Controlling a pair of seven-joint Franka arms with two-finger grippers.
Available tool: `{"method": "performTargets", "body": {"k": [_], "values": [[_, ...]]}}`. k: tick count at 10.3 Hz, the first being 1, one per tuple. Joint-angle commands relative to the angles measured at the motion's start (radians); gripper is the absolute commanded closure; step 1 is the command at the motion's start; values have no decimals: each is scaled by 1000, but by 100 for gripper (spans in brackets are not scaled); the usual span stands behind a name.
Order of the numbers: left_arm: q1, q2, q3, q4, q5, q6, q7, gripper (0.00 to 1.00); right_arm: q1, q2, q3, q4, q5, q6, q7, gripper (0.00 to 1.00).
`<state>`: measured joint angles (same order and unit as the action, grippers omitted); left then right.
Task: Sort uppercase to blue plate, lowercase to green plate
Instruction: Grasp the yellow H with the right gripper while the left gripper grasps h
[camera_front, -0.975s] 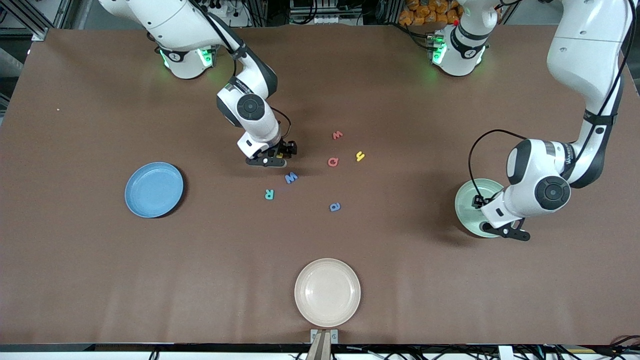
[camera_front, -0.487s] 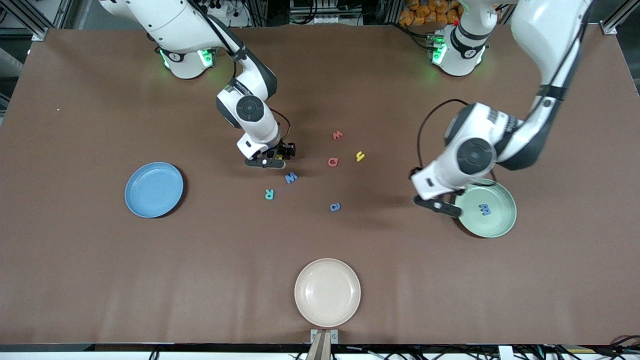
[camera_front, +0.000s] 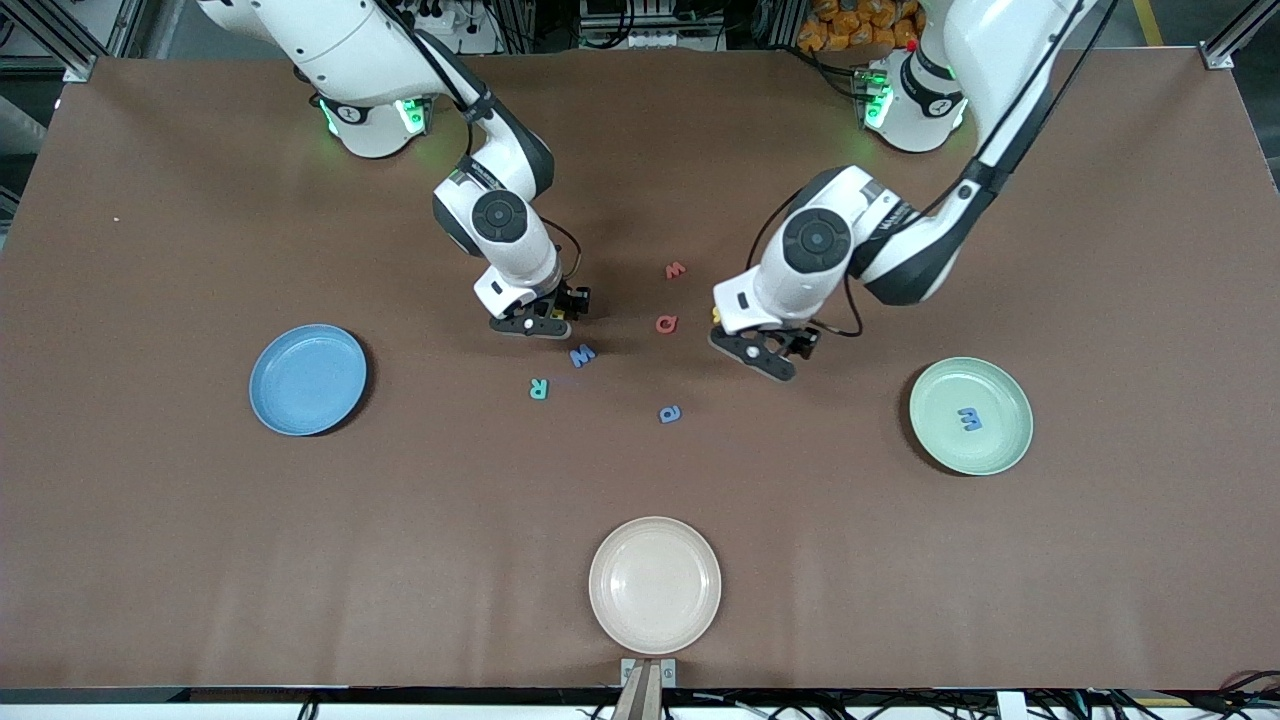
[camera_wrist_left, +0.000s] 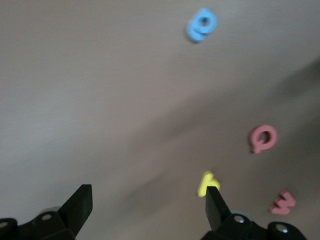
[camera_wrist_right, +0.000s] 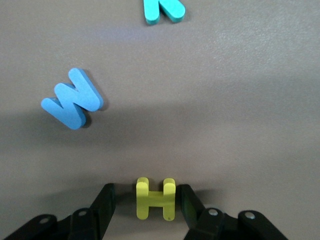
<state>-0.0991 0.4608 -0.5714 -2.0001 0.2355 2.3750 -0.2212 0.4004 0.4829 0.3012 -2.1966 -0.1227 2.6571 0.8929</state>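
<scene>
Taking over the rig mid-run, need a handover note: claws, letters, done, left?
Left claw: open, empty, raised over the table by yellow h.
Right claw: open, down at the table astride yellow H, not yet clamped.
Done: blue m lies in the green plate.
Blue plate: no letters in it.
On the table mid-way between the plates: blue W, teal R, red Q, red w, blue a.
Left: H, W, R, Q to blue; h, w, a to green.
</scene>
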Motion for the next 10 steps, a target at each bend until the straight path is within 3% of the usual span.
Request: {"method": "performTargets", "body": {"k": [1, 5, 10], "values": [[-23, 25, -7, -72, 60, 105, -10, 0, 2, 26, -2, 3, -28, 17, 31, 46], [-76, 90, -8, -65, 184, 108, -174, 0, 0, 26, -2, 3, -28, 18, 32, 54], [-102, 116, -7, -75, 203, 108, -219, 12, -2, 28, -2, 5, -28, 18, 31, 68]]}}
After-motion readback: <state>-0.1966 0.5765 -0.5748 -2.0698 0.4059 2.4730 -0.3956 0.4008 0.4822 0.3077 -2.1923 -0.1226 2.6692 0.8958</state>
